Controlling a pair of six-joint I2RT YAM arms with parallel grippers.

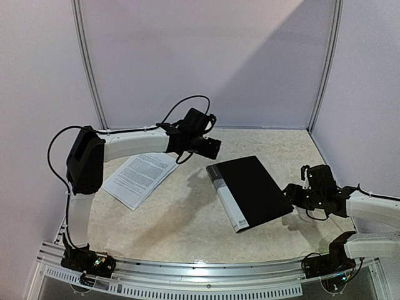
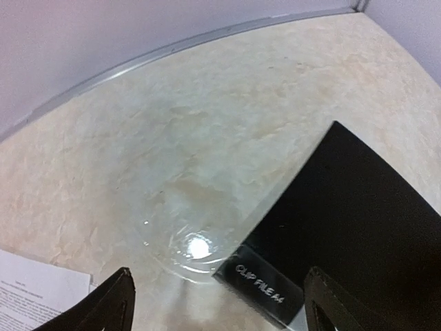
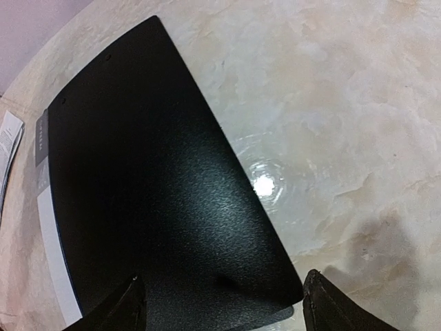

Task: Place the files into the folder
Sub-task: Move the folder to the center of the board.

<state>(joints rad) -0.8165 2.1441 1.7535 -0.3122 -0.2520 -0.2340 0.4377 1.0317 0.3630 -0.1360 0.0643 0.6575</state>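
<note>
The black folder [image 1: 250,190] lies closed on the table, its white spine strip on its left edge. The files [image 1: 139,176], white printed sheets, lie flat to its left. My left gripper [image 1: 211,149] hovers open above the folder's far left corner; in the left wrist view the folder [image 2: 365,221] with its "CLIP FILE A4" label lies between and beyond my fingertips [image 2: 114,303], and a corner of the files [image 2: 34,289] shows at lower left. My right gripper [image 1: 292,199] is open at the folder's near right corner [image 3: 158,207], its jaws astride that corner.
White walls with metal corner posts [image 1: 90,69] close the table at the back and sides. A metal rail [image 1: 206,278] runs along the near edge by the arm bases. The beige marbled tabletop [image 1: 187,212] lies between files and folder.
</note>
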